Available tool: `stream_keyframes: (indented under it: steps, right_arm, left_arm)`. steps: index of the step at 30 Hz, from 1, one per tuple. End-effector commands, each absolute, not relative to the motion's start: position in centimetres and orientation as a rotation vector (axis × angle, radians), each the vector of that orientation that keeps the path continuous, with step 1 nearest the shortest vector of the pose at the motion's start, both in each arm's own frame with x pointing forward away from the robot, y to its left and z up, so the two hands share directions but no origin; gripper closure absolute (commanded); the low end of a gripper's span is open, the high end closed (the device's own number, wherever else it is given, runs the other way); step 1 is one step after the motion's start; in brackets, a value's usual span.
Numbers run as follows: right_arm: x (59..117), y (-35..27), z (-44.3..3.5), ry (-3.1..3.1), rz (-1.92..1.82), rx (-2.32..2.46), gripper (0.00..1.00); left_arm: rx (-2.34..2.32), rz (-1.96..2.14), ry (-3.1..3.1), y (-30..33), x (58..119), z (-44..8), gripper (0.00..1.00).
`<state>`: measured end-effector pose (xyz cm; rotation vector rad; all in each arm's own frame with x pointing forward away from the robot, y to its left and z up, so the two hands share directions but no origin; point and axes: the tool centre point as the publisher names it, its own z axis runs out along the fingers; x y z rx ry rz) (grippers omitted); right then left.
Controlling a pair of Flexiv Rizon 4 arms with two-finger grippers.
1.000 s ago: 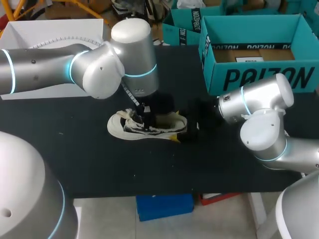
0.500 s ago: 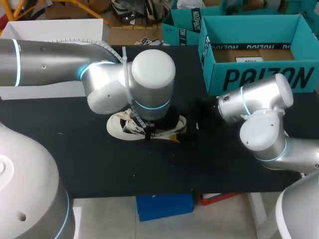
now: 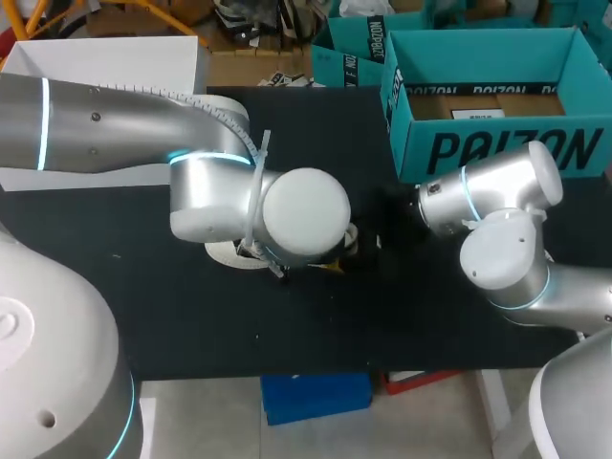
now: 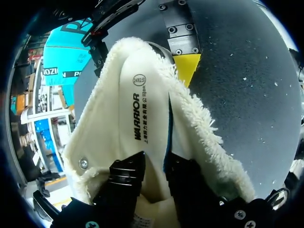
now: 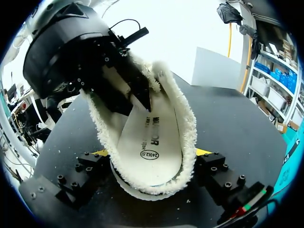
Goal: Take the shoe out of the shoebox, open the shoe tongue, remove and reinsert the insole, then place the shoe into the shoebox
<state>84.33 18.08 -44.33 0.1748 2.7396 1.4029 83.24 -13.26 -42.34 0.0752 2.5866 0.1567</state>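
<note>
A white shoe with a fleece lining lies on the black table. In the head view my left arm's wrist covers all but its toe. My left gripper reaches down into the shoe's mouth, shut on the edge of the printed white insole, whose blue underside shows between the black fingers. My right gripper is at the heel, which sits between its yellow tips and touches both. One of those yellow fingertips shows past the heel in the left wrist view. The teal shoebox stands at the back right.
A white box sits at the back left and a second teal box behind the shoebox. My right arm's elbow rests over the table's right side. Bare black table lies in front of the shoe.
My left arm's wrist has swung forward and down over the shoe, hiding most of it in the head view. The right arm and the shoe have stayed in place.
</note>
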Motion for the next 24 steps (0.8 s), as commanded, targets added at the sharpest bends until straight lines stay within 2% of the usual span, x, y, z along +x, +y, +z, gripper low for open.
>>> stream_keyframes:
  steps: [1,14,15,16,17,24]
  right_arm:
    - [84.4,17.9,-44.5,2.741,1.403,0.179,1.0]
    - [84.4,17.9,-44.5,2.741,1.403,0.179,1.0]
    - [84.4,17.9,-44.5,2.741,1.403,0.179,1.0]
    - [84.4,17.9,-44.5,2.741,1.403,0.179,1.0]
    - [84.4,17.9,-44.5,2.741,1.403,0.179,1.0]
    - [84.4,17.9,-44.5,2.741,1.403,0.179,1.0]
  left_arm:
    - [0.07,0.078,2.434,-11.0,87.3,-50.0,0.75]
    - [0.043,0.002,2.402,-10.8,89.4,-50.8,0.78]
    - [0.048,-0.002,2.408,-10.8,89.4,-50.8,0.8]
    - [0.052,-0.02,2.428,-10.9,89.3,-50.8,0.94]
    - [0.052,-0.027,2.435,-10.9,89.2,-50.5,1.0]
    - [0.037,-0.145,2.584,-10.9,88.4,-48.6,1.0]
